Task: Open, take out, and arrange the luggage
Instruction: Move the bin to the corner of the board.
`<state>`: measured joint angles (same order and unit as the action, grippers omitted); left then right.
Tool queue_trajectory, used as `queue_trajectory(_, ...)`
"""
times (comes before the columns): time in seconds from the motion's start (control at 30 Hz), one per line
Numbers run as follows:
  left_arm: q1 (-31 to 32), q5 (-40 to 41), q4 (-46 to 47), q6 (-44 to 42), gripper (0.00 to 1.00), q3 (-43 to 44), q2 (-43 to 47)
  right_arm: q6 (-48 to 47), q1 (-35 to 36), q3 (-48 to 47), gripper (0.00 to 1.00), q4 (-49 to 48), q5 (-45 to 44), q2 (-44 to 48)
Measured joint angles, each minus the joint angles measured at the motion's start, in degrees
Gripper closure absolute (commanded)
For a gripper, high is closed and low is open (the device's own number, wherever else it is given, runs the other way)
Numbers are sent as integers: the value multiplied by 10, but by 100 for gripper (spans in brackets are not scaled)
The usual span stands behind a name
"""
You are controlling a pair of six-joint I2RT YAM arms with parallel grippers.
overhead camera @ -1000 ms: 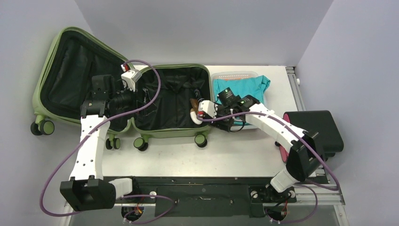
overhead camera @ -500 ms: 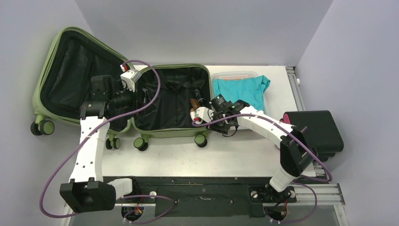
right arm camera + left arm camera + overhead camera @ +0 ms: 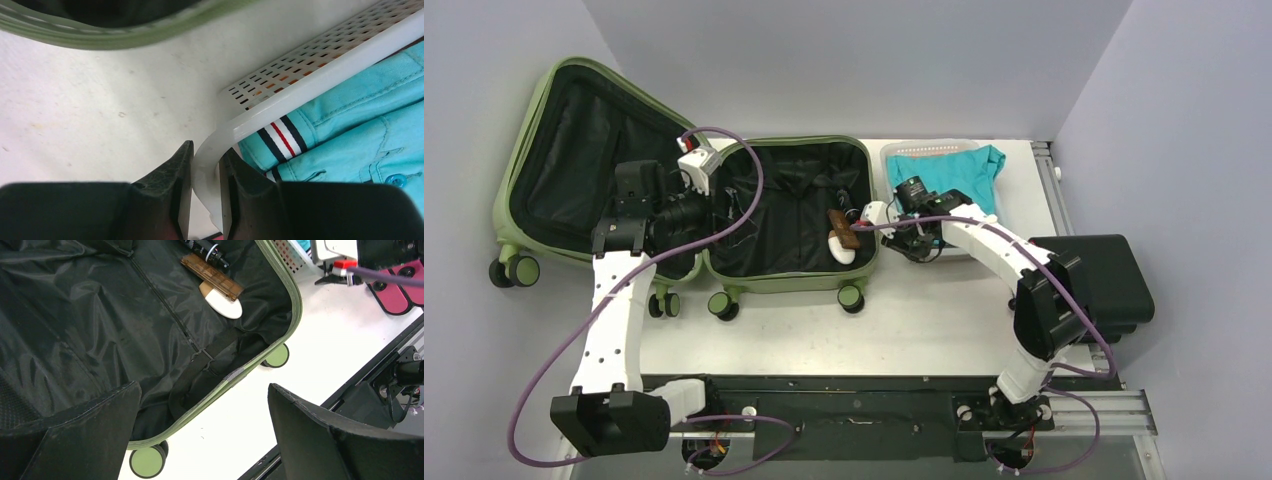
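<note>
The olive-green luggage [image 3: 774, 286] lies open on the table, lid [image 3: 524, 150] tilted up at the left, black lining showing. It also shows in the left wrist view [image 3: 220, 390] and the right wrist view [image 3: 100, 30]. A brown bar [image 3: 842, 228], a white oval piece [image 3: 842, 248] and a black bottle [image 3: 849, 205] lie at its right side. My left gripper [image 3: 724, 205] hovers over the lining, open and empty [image 3: 204, 387]. My right gripper [image 3: 916, 243] is shut on the near-left rim corner of the white mesh basket [image 3: 206, 150].
The white basket [image 3: 924, 150] stands right of the luggage and holds a teal garment [image 3: 949, 180] with a striped collar [image 3: 280, 137]. A black case with a pink side [image 3: 1094, 280] sits at the table's right edge. Grey walls close in behind and on both sides.
My right gripper has moved right from the luggage's right edge to the basket's near-left corner. The basket has shifted slightly back and right. The left arm has hardly moved.
</note>
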<state>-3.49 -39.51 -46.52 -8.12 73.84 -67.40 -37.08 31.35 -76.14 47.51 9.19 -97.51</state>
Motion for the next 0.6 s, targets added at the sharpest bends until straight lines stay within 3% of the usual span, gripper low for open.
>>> queue_trajectory(0.6,0,-4,5,4,4,-10,4,-45,-127,-154,100,37,-10,-133)
